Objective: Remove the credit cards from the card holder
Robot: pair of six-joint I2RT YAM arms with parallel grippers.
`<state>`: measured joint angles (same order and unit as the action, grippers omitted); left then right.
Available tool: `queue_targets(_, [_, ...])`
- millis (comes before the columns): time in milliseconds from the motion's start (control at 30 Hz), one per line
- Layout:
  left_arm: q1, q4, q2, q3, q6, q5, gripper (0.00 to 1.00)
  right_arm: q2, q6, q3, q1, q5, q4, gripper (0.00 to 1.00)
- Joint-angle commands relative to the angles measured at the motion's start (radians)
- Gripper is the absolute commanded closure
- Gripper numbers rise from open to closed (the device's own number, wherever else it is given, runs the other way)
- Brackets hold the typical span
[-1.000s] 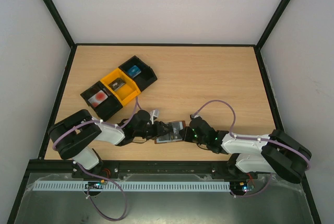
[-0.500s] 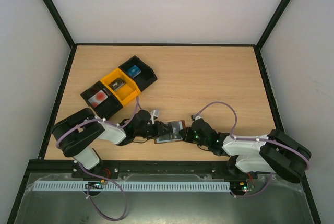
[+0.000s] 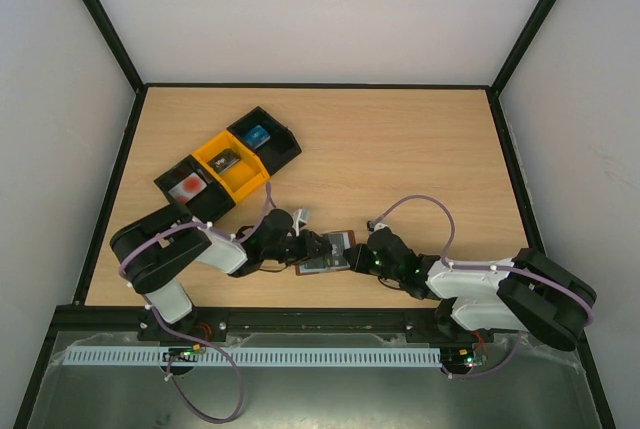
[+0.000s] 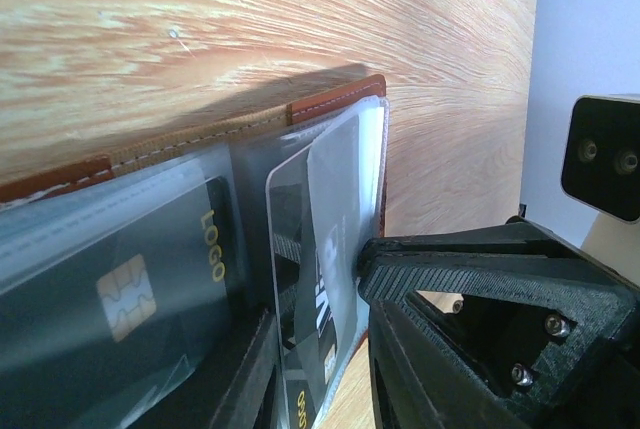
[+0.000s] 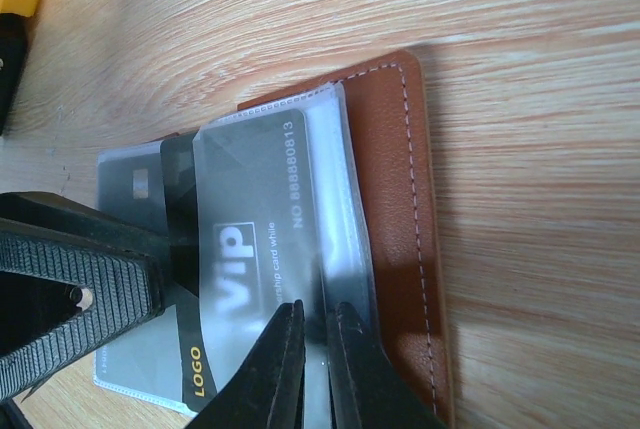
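The brown leather card holder (image 3: 338, 241) lies open on the table between my grippers, seen close in both wrist views (image 4: 330, 109) (image 5: 400, 199). A dark VIP card (image 5: 250, 209) sticks partly out of its clear sleeve. A second dark card with a chip (image 4: 150, 289) sits in the neighbouring sleeve. My left gripper (image 3: 313, 247) (image 4: 313, 294) straddles the VIP card (image 4: 320, 249) with a visible gap, one fingertip (image 4: 380, 259) touching the sleeve. My right gripper (image 3: 352, 257) (image 5: 318, 314) is pinched on the clear sleeve edge.
Three joined trays stand at the back left. A black tray (image 3: 205, 211) holds a white card with a red blotch (image 3: 187, 186), a yellow tray (image 3: 243, 181) a dark grey card (image 3: 225, 161), and a black tray (image 3: 285, 146) a blue card (image 3: 257, 135).
My left arm has shifted right and its gripper has closed in on the card holder. The right arm has hardly moved.
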<state>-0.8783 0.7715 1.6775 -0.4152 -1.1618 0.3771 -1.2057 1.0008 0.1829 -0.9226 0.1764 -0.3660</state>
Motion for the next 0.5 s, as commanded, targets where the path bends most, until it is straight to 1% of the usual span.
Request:
queue_targets(0, [0.006, -0.003, 0.022, 0.0, -0.002, -0.01, 0.73, -0.014, 0.005, -0.033, -0.003, -0.015, 0.079, 0.91])
queue_targets(67, [0.006, -0.002, 0.024, 0.0, -0.002, -0.01, 0.74, -0.015, 0.004, -0.034, -0.003, -0.015, 0.078, 0.91])
queue_targets(133, [0.006, -0.002, 0.026, 0.0, -0.002, -0.012, 0.78, -0.015, 0.003, -0.034, -0.003, -0.014, 0.076, 0.91])
queue_targets(333, [0.007, 0.003, 0.022, 0.002, 0.0, -0.011, 0.97, -0.017, 0.003, -0.04, -0.004, -0.017, 0.075, 0.91])
queue_targets(467, [0.007, 0.004, 0.021, 0.001, 0.013, 0.002, 0.97, -0.02, -0.001, -0.039, -0.003, -0.015, 0.076, 0.91])
